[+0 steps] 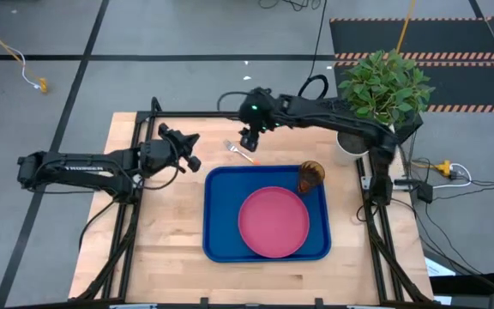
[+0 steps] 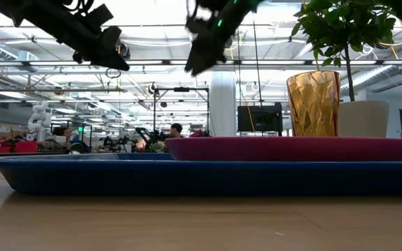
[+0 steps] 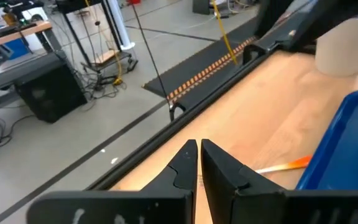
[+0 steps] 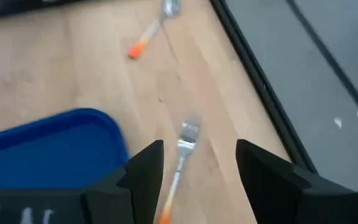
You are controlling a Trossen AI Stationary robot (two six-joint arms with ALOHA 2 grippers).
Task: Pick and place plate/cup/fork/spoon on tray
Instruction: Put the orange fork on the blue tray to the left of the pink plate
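Note:
The blue tray (image 1: 217, 215) lies mid-table. The pink plate (image 1: 273, 221) lies flat in it, and the amber cup (image 1: 310, 176) stands upright in its far right corner. The fork (image 4: 182, 155) lies flat on the wood just beyond the tray's far left corner. The spoon (image 4: 154, 28) lies a little farther left. My right gripper (image 4: 197, 165) is open above the fork, a finger on either side and touching nothing. It also shows in the high view (image 1: 249, 139). My left gripper (image 1: 189, 153) is shut and empty, raised left of the tray.
A white pot with a green plant (image 1: 384, 86) stands at the table's far right corner. A black rail (image 4: 260, 87) runs along the far edge, close behind the fork and spoon. Bare wood (image 1: 170, 240) lies left of the tray and in front of it.

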